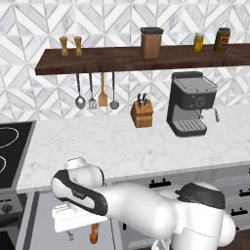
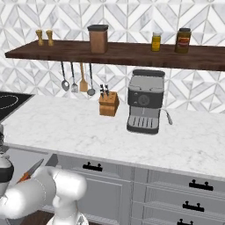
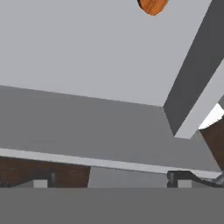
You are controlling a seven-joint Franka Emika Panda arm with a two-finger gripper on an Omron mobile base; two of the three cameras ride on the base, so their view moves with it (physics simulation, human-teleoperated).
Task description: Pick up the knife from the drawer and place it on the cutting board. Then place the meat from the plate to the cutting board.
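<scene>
One knife block (image 1: 142, 113) beside coffee machine (image 1: 190, 103) on counter (image 1: 122, 141).

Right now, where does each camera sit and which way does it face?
Left base view: behind the arm on its left, facing forward and down at the counter; arm rises from the lower right.
Right base view: behind the arm on its right, same facing; arm at lower left.
Hand view: on the hand, looking along the open gripper into the drawer; fingertips at the bottom.
Shared: both base views show the counter, coffee machine and knife block; all three catch the knife.
</scene>
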